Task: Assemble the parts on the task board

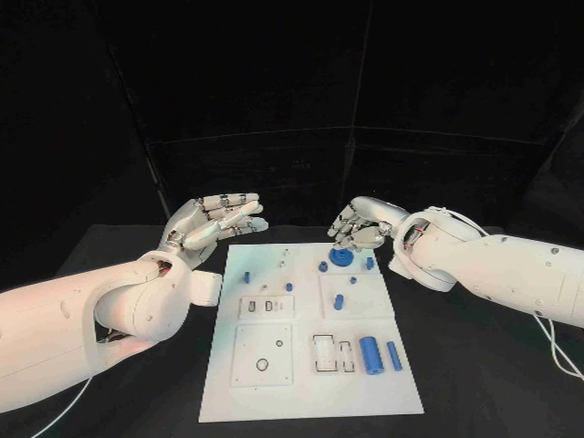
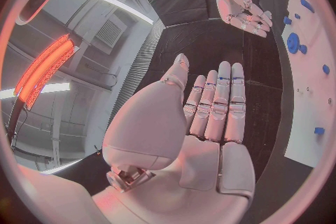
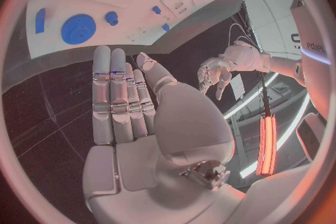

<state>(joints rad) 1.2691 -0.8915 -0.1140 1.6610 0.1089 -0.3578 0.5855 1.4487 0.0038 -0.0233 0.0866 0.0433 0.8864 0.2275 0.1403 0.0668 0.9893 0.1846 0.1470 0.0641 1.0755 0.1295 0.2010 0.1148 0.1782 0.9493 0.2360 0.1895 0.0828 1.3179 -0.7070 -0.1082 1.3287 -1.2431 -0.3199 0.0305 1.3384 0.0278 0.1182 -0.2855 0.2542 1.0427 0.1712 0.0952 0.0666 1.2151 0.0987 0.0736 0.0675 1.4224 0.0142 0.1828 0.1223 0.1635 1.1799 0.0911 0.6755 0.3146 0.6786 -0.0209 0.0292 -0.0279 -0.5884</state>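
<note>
Head view: the white board [image 1: 306,383] lies in the middle of the black worktop [image 1: 489,374], running away from the robot. Blue parts are scattered over it: a round gear [image 1: 343,258] and small pegs at the far end, a thick cylinder [image 1: 369,351] and a thinner pin [image 1: 393,356] lying loose near the close end, beside empty rectangular slots. The left hand [image 1: 217,222] hovers just off the board's far left corner, fingers apart and holding nothing. The right hand [image 1: 360,225] hangs above the far end, close over the gear, fingers loosely curved and apart, with nothing in them that I can make out.

Left wrist view: the left hand [image 2: 213,109] shows a flat bare palm with straight fingers, over dark worktop beside the board's edge [image 2: 308,95]. The gear [image 2: 293,42] sits on the board further off.

Right wrist view: the right hand [image 3: 126,95] is likewise flat and bare, fingers pointing toward the gear [image 3: 78,28] and a small peg [image 3: 111,17] next to it.

Judging by this, no part is in hand yet; the step looks like an approach to the far-end pieces. The next move would call for the right hand lowering onto a part there and closing on it.
</note>
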